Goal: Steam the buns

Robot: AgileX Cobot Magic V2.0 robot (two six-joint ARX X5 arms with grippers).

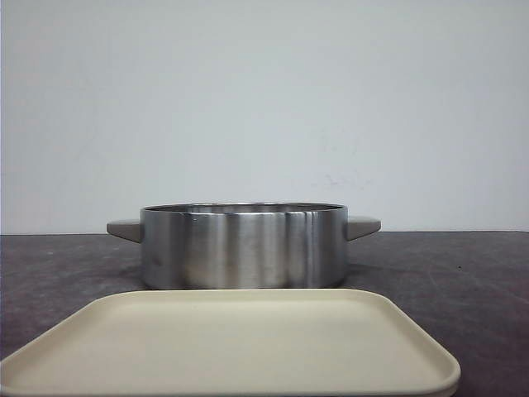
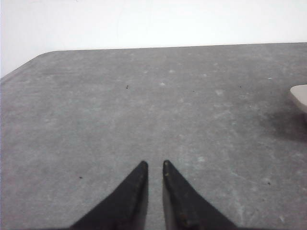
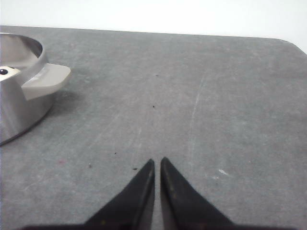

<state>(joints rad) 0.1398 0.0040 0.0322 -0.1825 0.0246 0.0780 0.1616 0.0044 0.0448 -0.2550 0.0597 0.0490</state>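
Observation:
A steel pot (image 1: 243, 246) with beige side handles stands mid-table, behind a cream tray (image 1: 231, 347) whose top shows nothing on it from this low angle. No bun shows in the front view. In the right wrist view the pot (image 3: 19, 108) and one handle (image 3: 45, 80) are at the edge, and a white piece with a black spot (image 3: 5, 73) sits inside the rim, perhaps part of a bun. My left gripper (image 2: 153, 164) is shut and empty over bare table. My right gripper (image 3: 157, 160) is shut and empty, to the right of the pot. Neither gripper shows in the front view.
The table (image 1: 463, 273) is dark grey and scuffed, with a white wall behind it. Its rounded far corners show in both wrist views (image 2: 43, 55) (image 3: 288, 43). A beige piece (image 2: 300, 95) pokes in at the left wrist view's edge.

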